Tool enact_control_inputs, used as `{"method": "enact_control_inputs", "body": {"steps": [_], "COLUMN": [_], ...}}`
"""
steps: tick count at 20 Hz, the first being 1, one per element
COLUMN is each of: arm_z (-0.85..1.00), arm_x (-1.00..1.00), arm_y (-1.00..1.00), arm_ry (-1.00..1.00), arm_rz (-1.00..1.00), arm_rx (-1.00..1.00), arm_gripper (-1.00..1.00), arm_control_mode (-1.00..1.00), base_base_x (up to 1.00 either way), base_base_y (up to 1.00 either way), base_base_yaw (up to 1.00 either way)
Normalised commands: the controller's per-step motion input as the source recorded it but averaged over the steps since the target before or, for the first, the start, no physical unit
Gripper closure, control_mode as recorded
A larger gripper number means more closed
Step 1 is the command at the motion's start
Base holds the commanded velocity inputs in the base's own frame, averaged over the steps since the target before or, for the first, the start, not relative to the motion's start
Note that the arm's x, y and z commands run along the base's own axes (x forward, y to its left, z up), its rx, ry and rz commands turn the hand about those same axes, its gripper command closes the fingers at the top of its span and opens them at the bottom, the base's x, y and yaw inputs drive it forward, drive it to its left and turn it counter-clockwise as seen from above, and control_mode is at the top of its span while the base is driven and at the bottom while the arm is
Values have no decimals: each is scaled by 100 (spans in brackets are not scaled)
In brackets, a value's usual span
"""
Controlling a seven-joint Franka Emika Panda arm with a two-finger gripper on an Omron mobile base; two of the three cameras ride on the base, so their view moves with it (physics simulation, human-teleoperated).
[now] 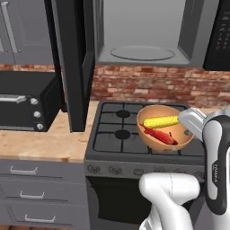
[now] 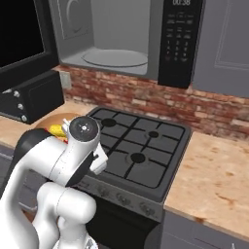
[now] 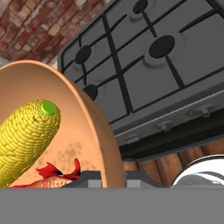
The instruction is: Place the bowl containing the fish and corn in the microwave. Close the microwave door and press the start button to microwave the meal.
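The orange-tan bowl [image 1: 155,139] hangs tilted over the right front of the stove, with my gripper [image 1: 188,127] shut on its right rim. Inside it lie the yellow corn [image 1: 161,121] and, below it, the red fish [image 1: 161,137]. In the hand view the bowl's rim [image 3: 94,127] runs between my fingertips [image 3: 91,178], and the corn [image 3: 26,140] and the fish [image 3: 48,177] lie close by. The microwave [image 1: 139,31] stands above the stove, its turntable [image 1: 142,53] bare. The microwave door [image 1: 74,63] is swung wide open to the left. Its keypad [image 2: 179,44] is on the right.
A black toaster oven [image 1: 27,101] sits on the wooden counter left of the stove [image 1: 117,134], under the open door's edge. A brick wall runs behind. More counter [image 2: 219,180] lies to the stove's right. Grey drawers [image 1: 27,193] are below.
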Motion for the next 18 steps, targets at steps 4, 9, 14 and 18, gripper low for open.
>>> {"method": "enact_control_inputs", "body": {"steps": [4,9,14,18], "arm_z": [0,0,0,0], "arm_x": [0,0,0,0], "arm_y": [0,0,0,0], "arm_ry": [0,0,0,0], "arm_rz": [0,0,0,0], "arm_rx": [0,0,0,0], "arm_gripper": [100,100,100,100], "arm_control_mode": [100,100,100,100], "base_base_x": [48,29,38,44], "base_base_y": [-4,0,0,0], "base_base_yaw": [16,28,30,29]}}
